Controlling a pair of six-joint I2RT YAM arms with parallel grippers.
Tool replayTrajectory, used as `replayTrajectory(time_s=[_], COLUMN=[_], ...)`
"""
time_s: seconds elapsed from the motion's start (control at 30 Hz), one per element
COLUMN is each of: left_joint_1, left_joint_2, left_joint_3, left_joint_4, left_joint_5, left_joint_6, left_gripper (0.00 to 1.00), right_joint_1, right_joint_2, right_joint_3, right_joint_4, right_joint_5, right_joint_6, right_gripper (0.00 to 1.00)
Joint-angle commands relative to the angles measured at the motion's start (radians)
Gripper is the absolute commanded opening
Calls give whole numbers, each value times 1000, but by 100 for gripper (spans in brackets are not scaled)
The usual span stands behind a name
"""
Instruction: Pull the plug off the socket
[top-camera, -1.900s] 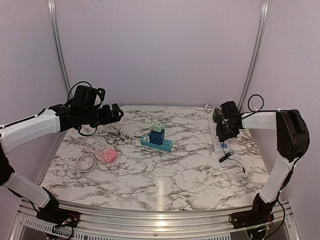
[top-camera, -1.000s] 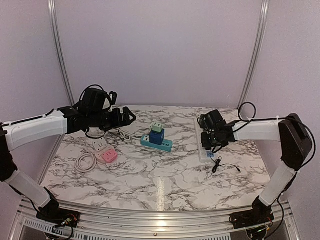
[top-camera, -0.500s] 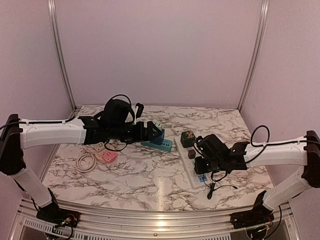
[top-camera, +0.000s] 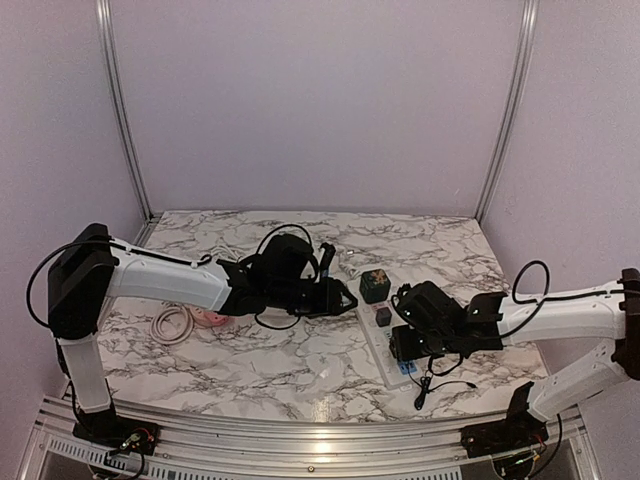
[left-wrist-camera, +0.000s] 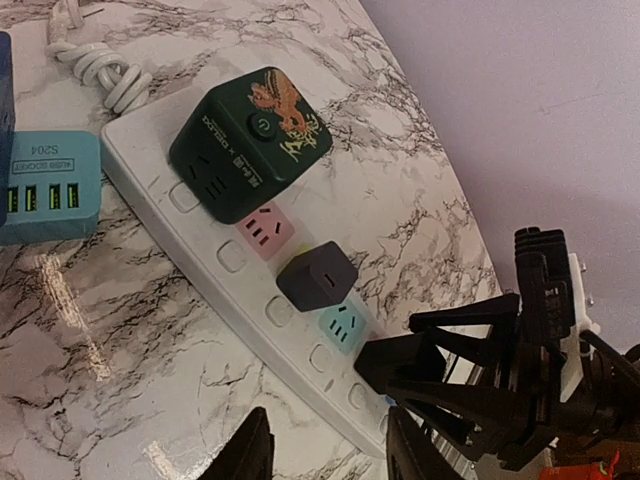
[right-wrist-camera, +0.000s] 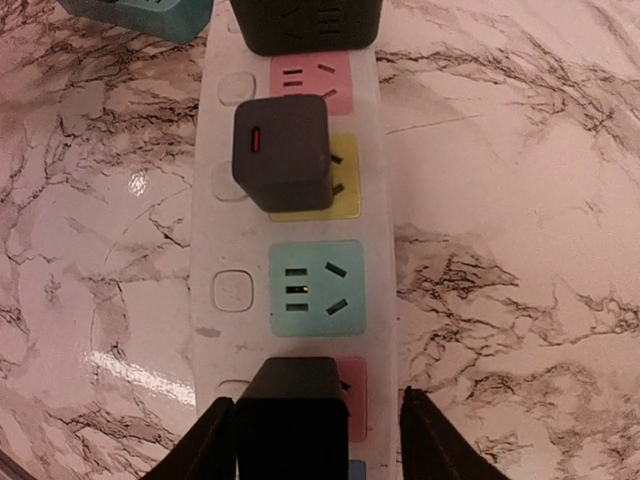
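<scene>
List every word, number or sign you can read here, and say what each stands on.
"S204": teal socket block; the smaller line above it is blurred.
Power sign: top of the dark green cube adapter; its side lettering is too blurred to read.
White power strip, dark grey plug: no text.

Grn cube (left-wrist-camera: 250, 140) clear of plug (left-wrist-camera: 318, 275) (socket between).
</scene>
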Motion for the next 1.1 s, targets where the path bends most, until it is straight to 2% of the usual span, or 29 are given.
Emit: replayTrajectory(time_s=[0.0, 0.07, 0.2, 0.27, 0.33, 0.6, 1.07], left_joint_1=[-22, -28, -44, -52, -59, -71, -69], left_joint_2=[78, 109, 172, 204, 234, 339, 429], left_joint_3=[52, 66, 123, 154, 182, 294, 376], left_joint_4=[45, 53, 39, 24, 11, -51, -138], left_joint_5=[37, 59, 83, 88, 95, 100, 64], left_joint_6=[-18, -22, -17, -12, -10, -6, 14], left_gripper=[35, 27, 13, 5, 2, 0, 0], right_joint_1=[11, 11, 11, 10, 7, -7, -7], right_joint_2=[6, 0, -15, -10, -7, -3, 50], right_joint_3=[64, 72, 85, 88, 92, 88, 103], right_joint_4=[-82, -100, -108, -114, -121, -109, -79], right_joint_5=[11, 11, -3, -12, -19, -60, -54], right_joint_6=[-11, -18, -42, -54, -66, -92, -99], right_gripper=[63, 65, 63, 58, 55, 45, 43])
